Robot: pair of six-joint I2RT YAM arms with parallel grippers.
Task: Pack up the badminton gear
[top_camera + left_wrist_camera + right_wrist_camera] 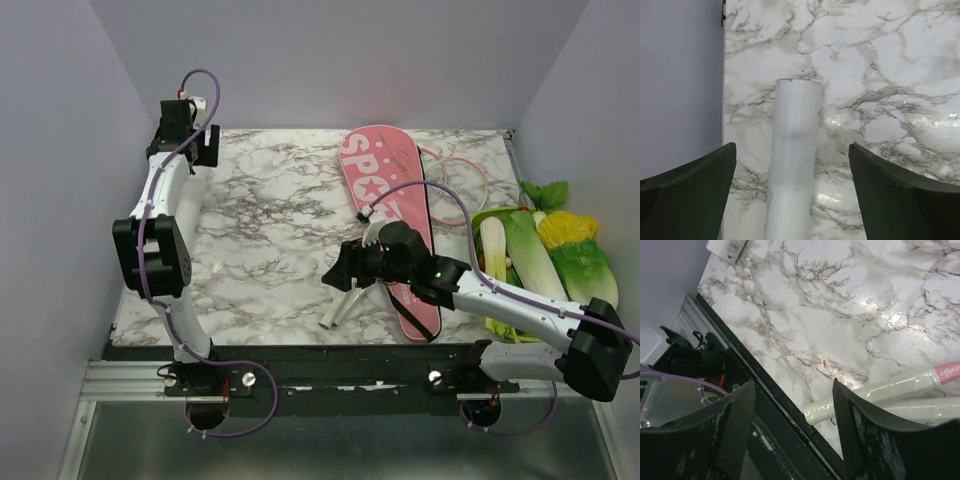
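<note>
The pink racket bag (392, 200) with white lettering lies on the marble table (270, 220), right of centre. Two white-wrapped racket handles (336, 310) lie left of its near end toward the front edge. In the right wrist view the handles (880, 390) lie beside my right gripper (792, 385). It is open and holds nothing; one handle end peeks past its right finger. My right gripper (345, 270) hovers just left of the bag's near end. At the far left my left gripper (203, 148) is open, and the white tube (792, 165) lies lengthwise between its fingers, untouched.
Green and yellow toy vegetables (545, 250) are heaped along the right edge. A thin pink racket head lies beside the bag. Grey walls enclose the table on the left, back and right. The black front rail (770, 405) runs in front of my right gripper.
</note>
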